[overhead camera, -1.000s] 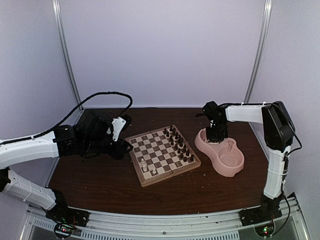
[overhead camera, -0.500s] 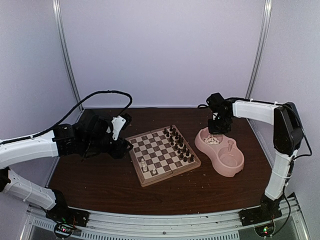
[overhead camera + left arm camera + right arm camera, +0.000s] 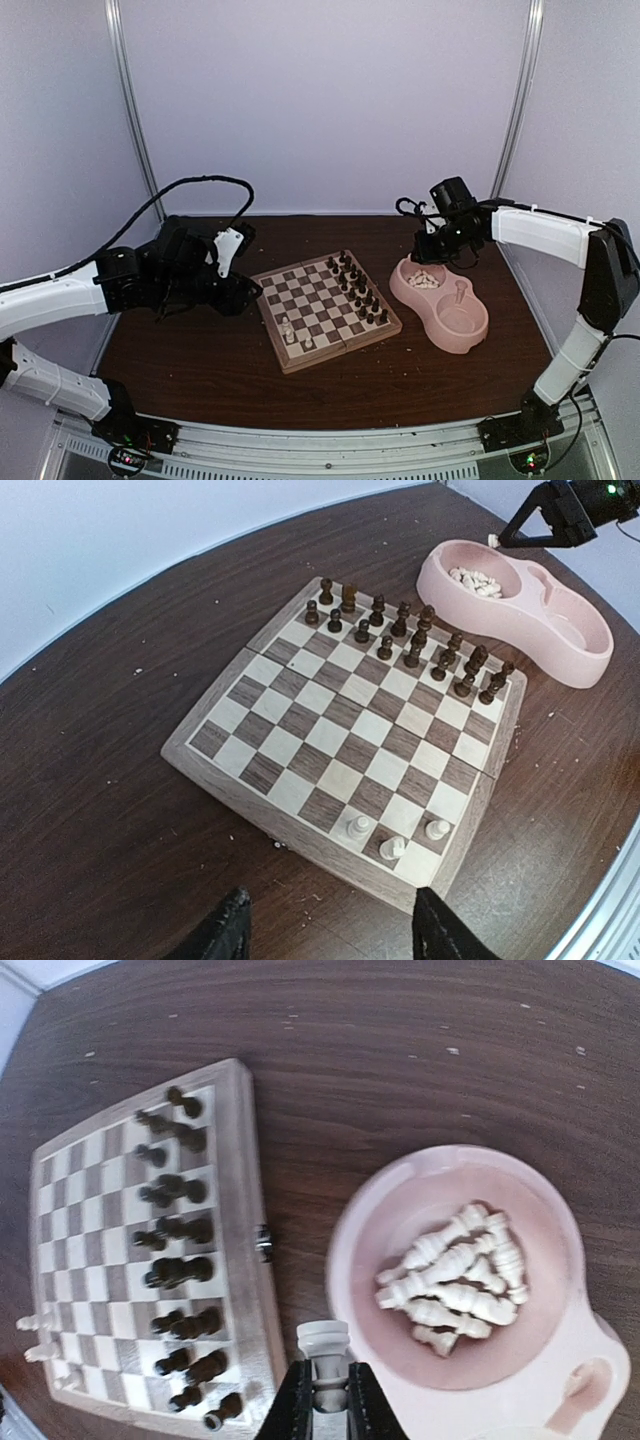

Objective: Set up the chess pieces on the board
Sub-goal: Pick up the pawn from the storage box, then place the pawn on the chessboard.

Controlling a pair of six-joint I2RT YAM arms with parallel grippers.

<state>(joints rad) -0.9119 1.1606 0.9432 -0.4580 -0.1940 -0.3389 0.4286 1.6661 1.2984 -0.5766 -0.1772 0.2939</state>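
The board (image 3: pixel 300 290) lies mid-table, with dark pieces (image 3: pixel 358 288) lined up along its far right side. Three white chess pieces (image 3: pixel 392 848) stand at its near corner. Several more white chess pieces (image 3: pixel 455 1270) lie heaped in the left compartment of the pink double bowl (image 3: pixel 480 1360). My right gripper (image 3: pixel 322 1375) is shut on a white rook-like piece (image 3: pixel 323 1345), held above the table between the bowl and the board. In the top view the right gripper (image 3: pixel 432 243) hangs over the bowl's far left rim. My left gripper (image 3: pixel 330 925) is open and empty, just off the board's left edge.
The pink double bowl (image 3: pixel 455 345) stands right of the board, and a small groove is sunk into its waist. A metal clasp (image 3: pixel 264 1242) sticks out of the board's side. Grey walls and frame posts enclose the dark table (image 3: pixel 200 360).
The right gripper closed on a white piece in the bowl, lifted it out and drew back toward the far right. The left arm shifted slightly left.
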